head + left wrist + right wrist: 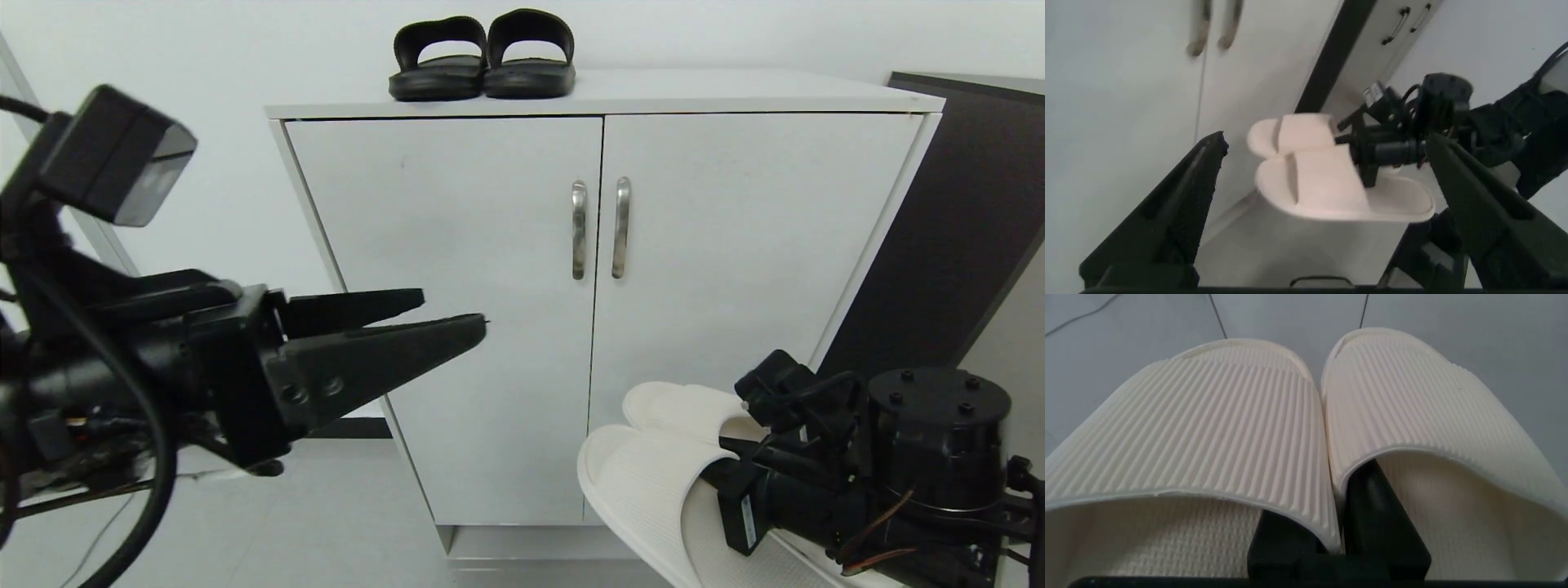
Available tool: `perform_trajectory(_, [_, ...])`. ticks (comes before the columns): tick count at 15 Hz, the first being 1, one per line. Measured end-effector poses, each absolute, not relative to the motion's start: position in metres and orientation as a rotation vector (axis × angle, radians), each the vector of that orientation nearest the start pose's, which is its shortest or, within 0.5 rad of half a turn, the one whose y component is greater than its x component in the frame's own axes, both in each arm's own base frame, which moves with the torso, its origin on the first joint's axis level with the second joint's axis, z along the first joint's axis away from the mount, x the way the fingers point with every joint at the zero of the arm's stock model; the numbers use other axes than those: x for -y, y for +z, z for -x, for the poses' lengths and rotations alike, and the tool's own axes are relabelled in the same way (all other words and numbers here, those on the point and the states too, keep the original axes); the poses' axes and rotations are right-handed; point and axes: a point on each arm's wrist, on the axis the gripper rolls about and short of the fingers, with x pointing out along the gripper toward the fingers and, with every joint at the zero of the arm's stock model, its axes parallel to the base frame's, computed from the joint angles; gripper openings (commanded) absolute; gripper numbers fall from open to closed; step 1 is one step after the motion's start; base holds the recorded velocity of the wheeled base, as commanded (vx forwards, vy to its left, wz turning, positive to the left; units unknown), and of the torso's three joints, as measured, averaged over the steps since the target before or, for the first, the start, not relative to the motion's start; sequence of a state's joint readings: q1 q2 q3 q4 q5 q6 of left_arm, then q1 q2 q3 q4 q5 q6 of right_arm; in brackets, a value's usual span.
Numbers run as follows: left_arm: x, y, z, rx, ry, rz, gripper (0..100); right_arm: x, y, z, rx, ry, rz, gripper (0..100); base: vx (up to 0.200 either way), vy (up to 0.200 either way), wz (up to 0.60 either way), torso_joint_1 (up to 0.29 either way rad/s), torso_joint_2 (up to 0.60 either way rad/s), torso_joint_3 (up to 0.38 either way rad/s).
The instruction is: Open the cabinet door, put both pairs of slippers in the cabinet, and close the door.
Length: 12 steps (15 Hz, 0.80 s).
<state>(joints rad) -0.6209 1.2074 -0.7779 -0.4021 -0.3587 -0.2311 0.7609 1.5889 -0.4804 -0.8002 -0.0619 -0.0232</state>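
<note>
The white cabinet (457, 327) stands in front of me with both doors shut. Its two metal handles (579, 229) hang side by side at the middle. A pair of black slippers (483, 57) sits on its top. My left gripper (453, 314) is open and empty, held in front of the left door, below and left of the handles. Low at the right, my right gripper (718, 461) is shut on a pair of white slippers (653, 457), pinching their inner straps together (1323, 457). From the left wrist, the white slippers (1323, 175) show between the left gripper's spread fingers (1196, 192).
A dark panel (963, 229) stands right of the cabinet. The white wall runs behind it and the grey floor (343, 523) lies in front. More white furniture with dark handles (1404, 20) shows beyond the right arm.
</note>
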Motion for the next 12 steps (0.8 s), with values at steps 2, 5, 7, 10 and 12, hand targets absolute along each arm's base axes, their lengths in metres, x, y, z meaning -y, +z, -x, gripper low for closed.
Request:
perform_trajectory(2, [0.136, 0.278, -0.158, -0.141, -1.021, 0.216, 100, -0.170, 0.145, -0.181, -0.284, 0.697, 0.148, 0, 0.000, 0.000, 0.00, 0.000, 0.00, 0.000])
perform_trajectory(5, [0.171, 0.281, -0.181, -0.144, -1.073, 0.223, 100, -0.170, 0.145, -0.181, -0.287, 0.708, 0.146, 0, 0.000, 0.000, 0.00, 0.000, 0.00, 0.000])
perform_trajectory(7, [0.193, 0.280, -0.199, -0.153, -1.094, 0.220, 100, -0.170, 0.144, -0.181, -0.290, 0.708, 0.147, 0, 0.000, 0.000, 0.00, 0.000, 0.00, 0.000])
perform_trajectory(10, [0.220, 0.283, -0.222, -0.154, -1.183, 0.221, 100, -0.170, 0.143, -0.181, -0.292, 0.708, 0.148, 0, 0.000, 0.000, 0.00, 0.000, 0.00, 0.000])
perform_trajectory(12, [0.229, 0.286, -0.233, -0.166, -1.243, 0.249, 100, -0.170, 0.144, -0.181, -0.292, 0.707, 0.147, 0, 0.000, 0.000, 0.00, 0.000, 0.00, 0.000])
